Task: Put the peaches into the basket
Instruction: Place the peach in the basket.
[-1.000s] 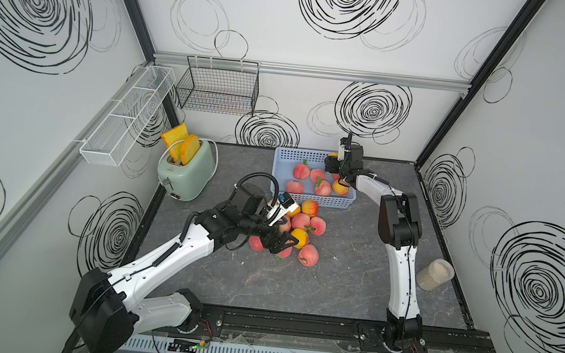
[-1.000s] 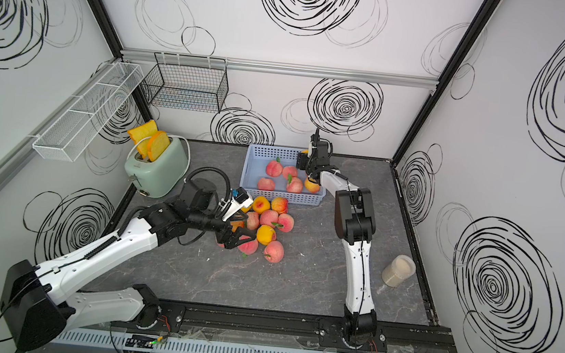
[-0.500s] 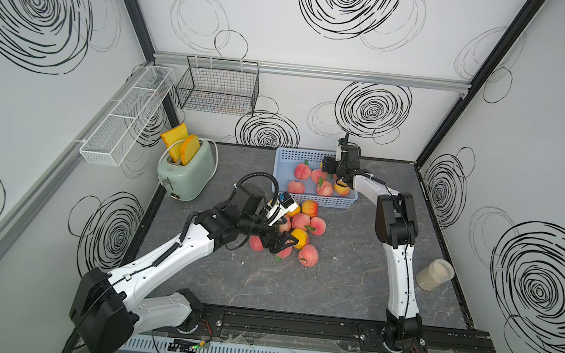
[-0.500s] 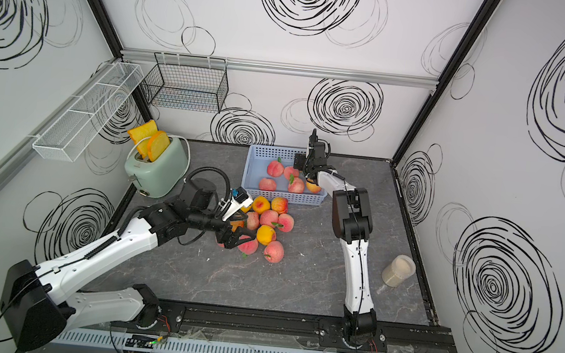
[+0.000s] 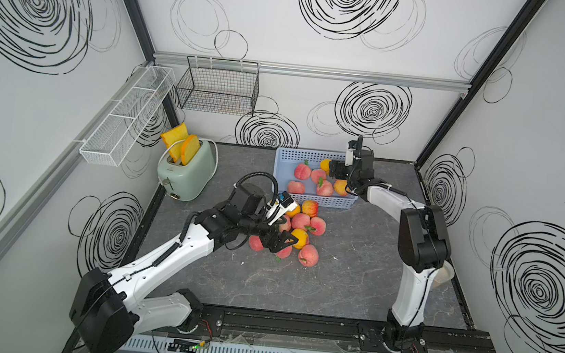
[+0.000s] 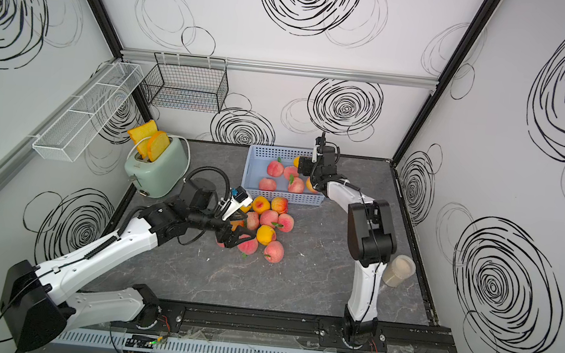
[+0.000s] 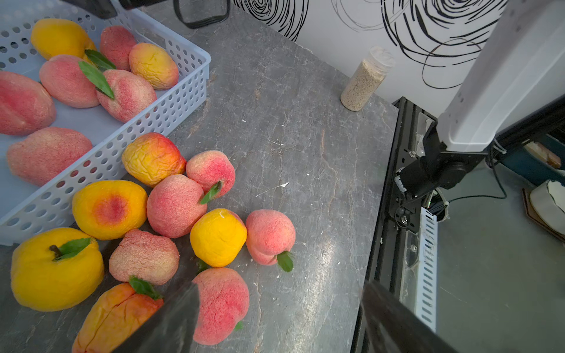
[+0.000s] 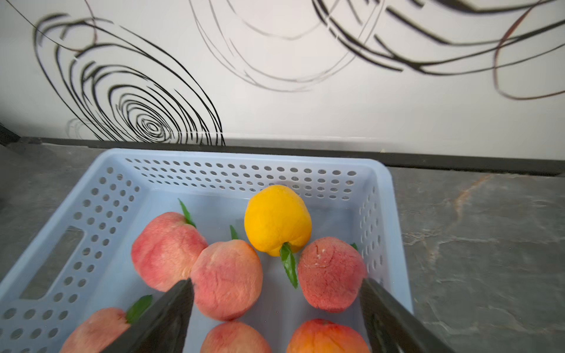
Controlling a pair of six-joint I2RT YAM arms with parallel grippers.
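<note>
A blue perforated basket (image 5: 325, 200) (image 6: 286, 196) stands at the back of the table with several peaches in it. More pink and yellow peaches (image 5: 301, 220) (image 6: 269, 217) lie heaped just in front of it. My left gripper (image 5: 283, 242) (image 7: 279, 293) is open low at the heap's near edge. A pink peach (image 7: 221, 305) lies on the table between its fingers, close against one of them, with a wide gap to the other. My right gripper (image 5: 336, 168) (image 8: 276, 284) hangs open over the basket's right half, holding nothing. The basket rim (image 8: 244, 156) and the peaches inside show below it.
A green toaster (image 5: 187, 171) with two bread slices stands at the back left. A jar of grain (image 6: 398, 270) (image 7: 363, 79) sits by the right wall. A black wire rack (image 5: 217, 86) and a white one (image 5: 126, 114) hang on the walls. A black rail (image 5: 294, 323) borders the front.
My right gripper has shifted slightly right over the basket and its jaws have widened. The left arm has barely moved.
</note>
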